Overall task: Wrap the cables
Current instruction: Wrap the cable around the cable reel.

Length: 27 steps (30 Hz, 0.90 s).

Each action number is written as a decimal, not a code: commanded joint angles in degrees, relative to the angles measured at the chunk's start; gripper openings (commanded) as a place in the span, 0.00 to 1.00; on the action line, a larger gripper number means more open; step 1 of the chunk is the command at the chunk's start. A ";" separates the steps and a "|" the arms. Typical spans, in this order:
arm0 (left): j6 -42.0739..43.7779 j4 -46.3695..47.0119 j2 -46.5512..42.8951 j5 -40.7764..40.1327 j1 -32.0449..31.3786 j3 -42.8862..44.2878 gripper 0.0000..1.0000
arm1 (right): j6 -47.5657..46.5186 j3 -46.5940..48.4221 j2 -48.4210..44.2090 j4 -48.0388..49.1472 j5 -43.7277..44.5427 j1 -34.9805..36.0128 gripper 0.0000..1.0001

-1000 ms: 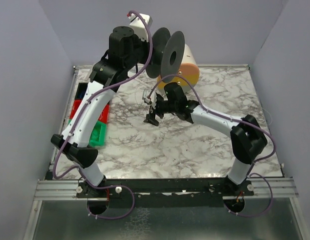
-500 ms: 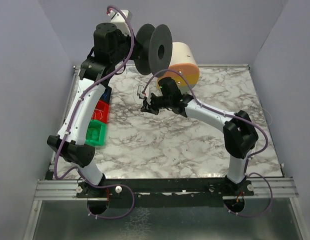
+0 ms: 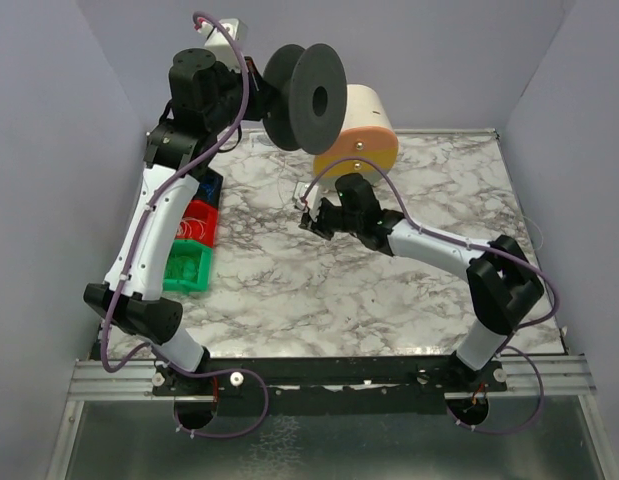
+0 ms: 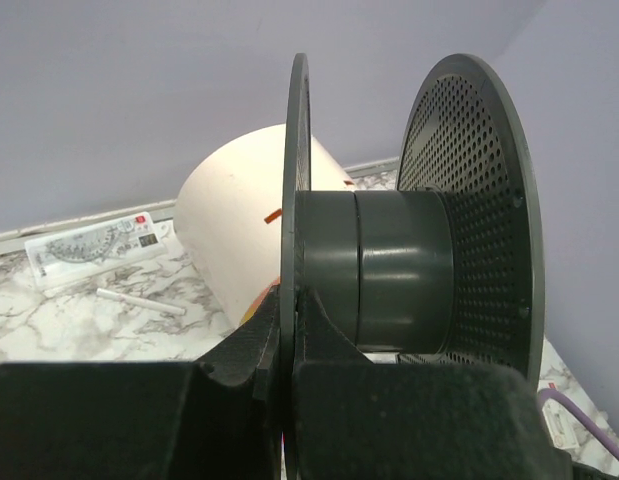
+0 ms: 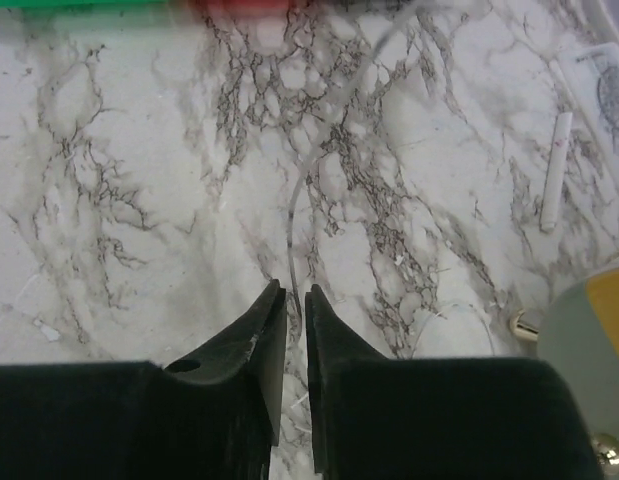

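Note:
My left gripper (image 4: 286, 312) is shut on the left flange (image 4: 297, 160) of the dark grey spool (image 3: 307, 95), which it holds in the air over the table's back left, on its side. Its hub (image 4: 379, 270) looks bare. Lower down, near the table's middle, my right gripper (image 3: 309, 222) hangs over the marble top. In the right wrist view a thin pale cable (image 5: 291, 225) runs from the far side in a curve down into the narrow gap between the fingers of my right gripper (image 5: 295, 296), which is slightly open.
A cream cylinder with an orange face (image 3: 359, 128) lies behind the right gripper, just right of the spool. Green (image 3: 184, 270), red (image 3: 197, 222) and blue bins stand along the left edge. A white stick (image 5: 556, 170) and a protractor card (image 4: 94, 245) lie at the back.
The right gripper has gone from wide open to almost shut around the cable and shifted slightly to the right. The left arm has swung the spool leftward and a little higher.

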 commanded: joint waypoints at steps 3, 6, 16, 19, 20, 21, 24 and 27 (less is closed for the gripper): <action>-4.08 8.27 -3.64 7.78 0.20 -3.14 0.00 | -1.44 6.00 3.21 -0.82 -4.65 -0.01 0.40; -4.24 8.89 -4.16 9.21 0.20 -3.46 0.00 | -1.82 9.68 5.10 -3.09 -8.12 -0.03 0.54; -6.49 10.60 -3.92 12.61 0.62 -4.11 0.00 | -2.70 16.72 10.06 -11.11 -20.66 0.23 0.64; -7.27 10.99 -3.81 13.42 0.88 -4.24 0.00 | -3.44 17.33 11.26 -11.45 -21.71 0.41 0.69; -7.57 11.20 -3.75 13.76 0.97 -4.24 0.00 | -3.60 17.77 11.80 -11.64 -21.72 0.45 0.73; -8.03 11.43 -3.74 14.53 1.11 -4.20 0.00 | -3.55 18.14 12.30 -11.54 -21.68 0.43 0.74; -9.62 12.83 -3.77 16.66 1.46 -4.52 0.00 | -3.55 19.61 14.16 -11.61 -21.45 0.42 0.75; -12.24 15.32 -4.27 19.87 2.05 -5.92 0.00 | -3.38 21.79 16.07 -11.85 -21.69 0.42 0.75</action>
